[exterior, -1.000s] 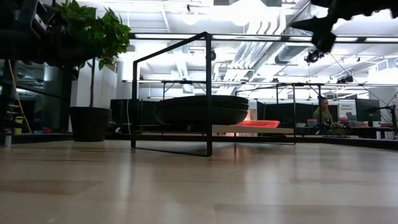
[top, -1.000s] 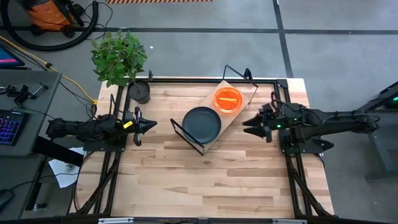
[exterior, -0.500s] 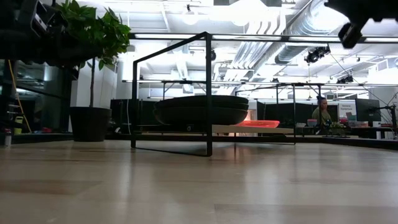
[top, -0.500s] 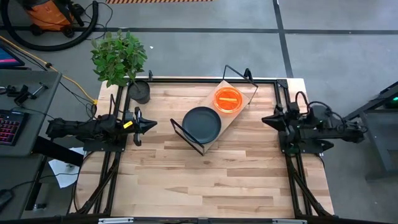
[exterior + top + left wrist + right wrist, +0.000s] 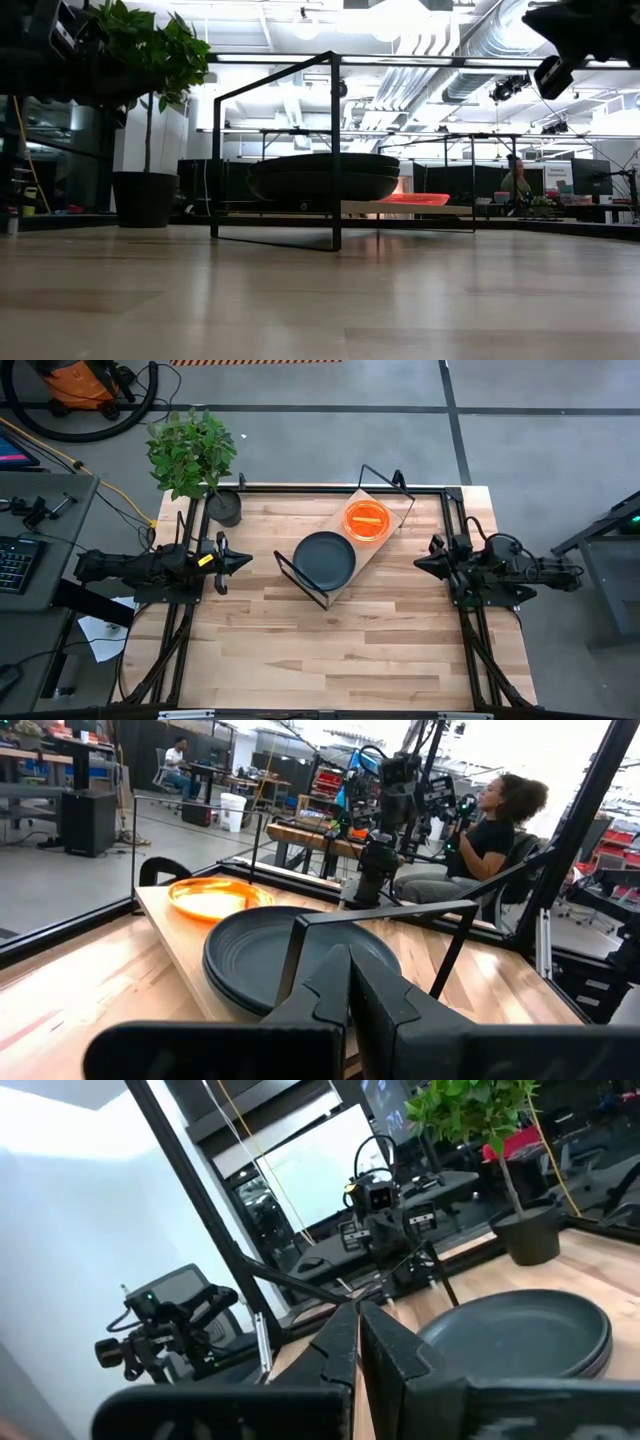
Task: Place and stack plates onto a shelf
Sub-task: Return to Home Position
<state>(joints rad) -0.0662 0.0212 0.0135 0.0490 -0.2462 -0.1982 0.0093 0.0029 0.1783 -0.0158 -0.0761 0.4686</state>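
Observation:
The shelf (image 5: pixel 385 545), a light wooden board on a black wire frame, stands slantwise at the table's far middle. A stack of dark grey plates (image 5: pixel 324 558) rests on its near-left end, also seen in the left wrist view (image 5: pixel 262 952). A stack of orange plates (image 5: pixel 367 520) rests on its far-right end. My left gripper (image 5: pixel 244 561) is shut, left of the shelf and pointing at it. My right gripper (image 5: pixel 419 564) is shut, right of the shelf and pointing at it. Neither holds anything.
A potted plant (image 5: pixel 193 453) in a dark pot (image 5: pixel 226 508) stands at the table's far left corner. Black frame rails (image 5: pixel 462 620) run along the left and right table edges. Bare tabletop (image 5: pixel 320 650) lies near the front edge. A person (image 5: pixel 490 830) sits beyond the table.
My right gripper has drawn back from the shelf toward the table's right edge, its arm folding in, and its fingers have shut on nothing. The plates and the shelf have stayed put.

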